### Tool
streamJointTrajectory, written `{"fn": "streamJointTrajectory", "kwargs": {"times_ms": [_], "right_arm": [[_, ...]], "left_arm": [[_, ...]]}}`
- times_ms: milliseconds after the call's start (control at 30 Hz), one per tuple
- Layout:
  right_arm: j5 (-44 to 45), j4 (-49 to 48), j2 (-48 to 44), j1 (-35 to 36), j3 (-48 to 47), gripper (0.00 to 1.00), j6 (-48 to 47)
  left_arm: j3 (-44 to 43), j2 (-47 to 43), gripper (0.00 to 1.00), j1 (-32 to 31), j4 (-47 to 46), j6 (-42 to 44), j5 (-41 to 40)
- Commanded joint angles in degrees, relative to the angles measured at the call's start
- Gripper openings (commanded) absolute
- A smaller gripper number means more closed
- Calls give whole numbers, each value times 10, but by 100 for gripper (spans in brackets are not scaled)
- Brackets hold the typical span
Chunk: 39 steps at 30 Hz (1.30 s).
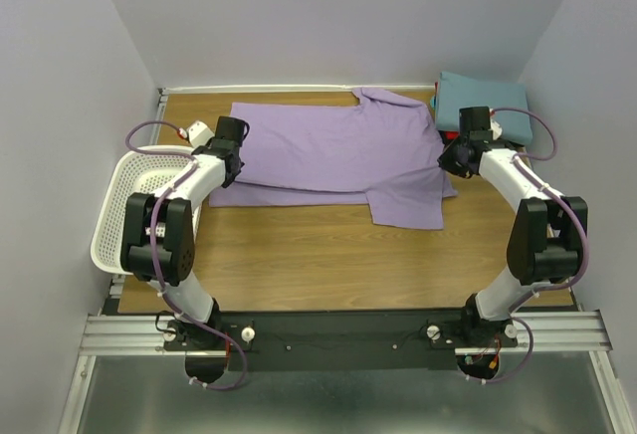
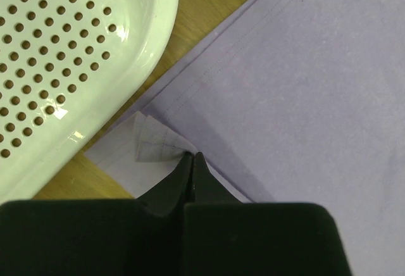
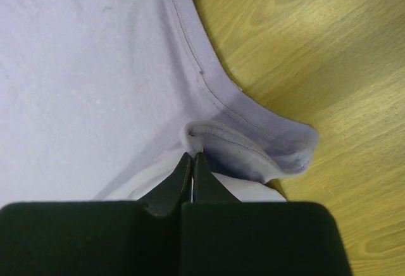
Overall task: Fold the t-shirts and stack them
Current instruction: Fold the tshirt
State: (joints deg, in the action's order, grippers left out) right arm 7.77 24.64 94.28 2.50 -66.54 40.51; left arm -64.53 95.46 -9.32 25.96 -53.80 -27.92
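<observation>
Lavender t-shirt (image 1: 328,150): one item, spread mostly flat across the far half of the tabletop (image 1: 328,265). One sleeve lies out toward the near right. I see the cloth reach from beside the basket on the left to just short of the folded teal shirt on the right.

Teal t-shirt (image 1: 488,96): one item, folded into a rectangle, in the far right corner, just beside the lavender one. I note a speck of red at its near edge and cannot tell what it belongs to.

Left pincer (image 2: 192,157): jaws closed on a small raised fold at the lavender t-shirt's left corner, by the stitched hem. In my wrist view the cloth peaks up right at the tips, with its paler underside showing.

Right pincer (image 3: 193,157): jaws closed on a pinch of the same shirt at its right side, where a stitched edge curls up and over. Bare wood lies to the right of it.

Basket (image 1: 124,195): white perforated plastic, at the left edge of the tabletop, near the left pincer. Its rim does not touch the shirt's corner.
</observation>
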Motion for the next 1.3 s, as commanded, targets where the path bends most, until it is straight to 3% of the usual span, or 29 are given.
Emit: {"fn": "streamJointTrajectory", "kwargs": {"times_ms": [0,1267], "right_arm": [[-12,-13,8,-7,-21,0,7],[-34,-15,49,-22,-66,1,23]], "left_arm": [[-16,11,0,7,3,8,1],[-60,51,0,26,11,26,6]]}}
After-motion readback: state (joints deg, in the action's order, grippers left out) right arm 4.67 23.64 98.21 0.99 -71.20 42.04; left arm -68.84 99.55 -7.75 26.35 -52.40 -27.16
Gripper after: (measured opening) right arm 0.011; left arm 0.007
